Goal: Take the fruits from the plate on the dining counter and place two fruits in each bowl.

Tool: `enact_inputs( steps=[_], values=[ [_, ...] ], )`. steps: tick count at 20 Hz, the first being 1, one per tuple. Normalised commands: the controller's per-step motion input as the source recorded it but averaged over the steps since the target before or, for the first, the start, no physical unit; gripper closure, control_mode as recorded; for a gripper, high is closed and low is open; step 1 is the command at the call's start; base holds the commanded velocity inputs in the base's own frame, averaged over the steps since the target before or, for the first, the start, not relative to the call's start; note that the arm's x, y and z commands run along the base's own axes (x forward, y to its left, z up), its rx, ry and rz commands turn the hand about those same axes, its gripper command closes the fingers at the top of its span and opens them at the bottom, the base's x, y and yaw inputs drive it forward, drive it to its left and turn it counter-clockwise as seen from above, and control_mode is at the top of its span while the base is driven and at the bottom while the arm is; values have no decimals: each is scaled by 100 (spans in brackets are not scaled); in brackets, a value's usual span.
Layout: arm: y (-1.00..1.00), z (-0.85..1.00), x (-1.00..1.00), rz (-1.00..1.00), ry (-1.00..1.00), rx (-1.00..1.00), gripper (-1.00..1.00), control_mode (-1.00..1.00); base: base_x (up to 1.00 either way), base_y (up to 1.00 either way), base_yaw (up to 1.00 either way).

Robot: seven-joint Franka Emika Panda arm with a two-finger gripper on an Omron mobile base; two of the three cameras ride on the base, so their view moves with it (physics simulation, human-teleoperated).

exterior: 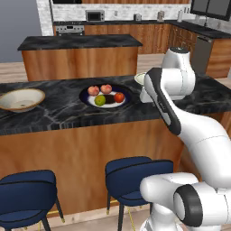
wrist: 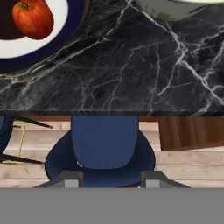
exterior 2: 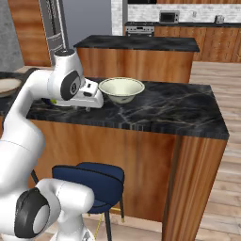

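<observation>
The navy-rimmed plate lies mid-way along the dining counter and carries all the fruits: two pinkish-red ones, a yellow-green one, a near-black one and a red-orange one. The tan bowl stands far left. The pale bowl stands right of the plate. My gripper hovers over the counter's front edge between plate and pale bowl, open, nothing between its fingers. In the hand view the red-orange fruit and plate rim sit upper left, and the pale bowl is at the top.
Two blue stools stand under the counter front; one lies straight below the gripper. A shorter black-topped island is behind. My own arm hides most of the pale bowl in the left base view.
</observation>
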Motion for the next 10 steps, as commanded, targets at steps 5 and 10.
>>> enact_inputs(
  steps=[5,10],
  values=[
    [1,6,-1,0,0,4,-100,-100,0,0,0],
    [0,47,-44,0,-20,3,-100,-100,0,0,0]
  ],
)
